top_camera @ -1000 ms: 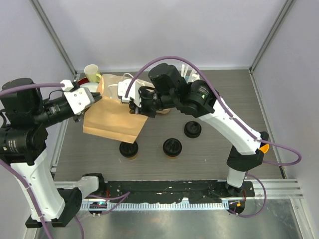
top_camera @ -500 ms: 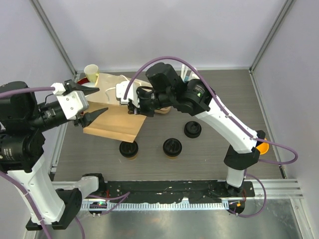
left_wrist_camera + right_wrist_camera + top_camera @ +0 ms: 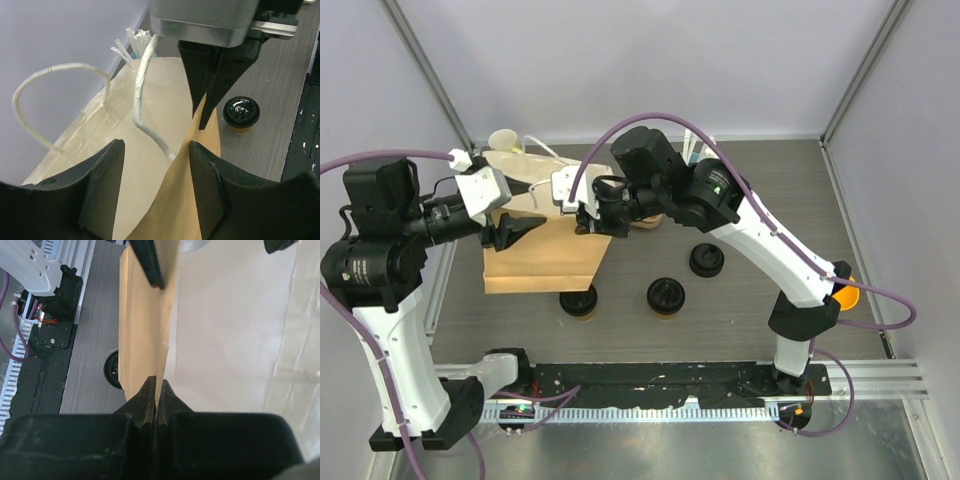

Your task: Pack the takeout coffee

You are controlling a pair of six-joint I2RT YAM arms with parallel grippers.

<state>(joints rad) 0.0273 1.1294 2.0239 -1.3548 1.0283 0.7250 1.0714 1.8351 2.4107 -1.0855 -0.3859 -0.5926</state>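
The brown paper bag (image 3: pixel 542 260) is held up above the table with its mouth toward the back. My right gripper (image 3: pixel 582 218) is shut on the bag's right rim, as the right wrist view shows (image 3: pixel 158 386). My left gripper (image 3: pixel 523 212) is open at the bag's mouth, with one finger on each side of the near rim (image 3: pixel 175 200) and a white handle (image 3: pixel 142 100) between them. Two lidded tan cups stand in front of the bag, one (image 3: pixel 579 300) at its near edge and one (image 3: pixel 666 297) to the right. One lidded cup also shows in the left wrist view (image 3: pixel 241 113).
A bare black lid (image 3: pixel 707 260) lies right of the cups. A pale yellow mug (image 3: pixel 504 141) stands at the back left behind the bag. White straws (image 3: pixel 692 150) stand at the back behind the right arm. A metal rail runs along the table's front edge.
My left gripper has opened and moved right to the bag's mouth. The bag's near end has shifted toward the left cup. My right gripper keeps its hold on the rim.
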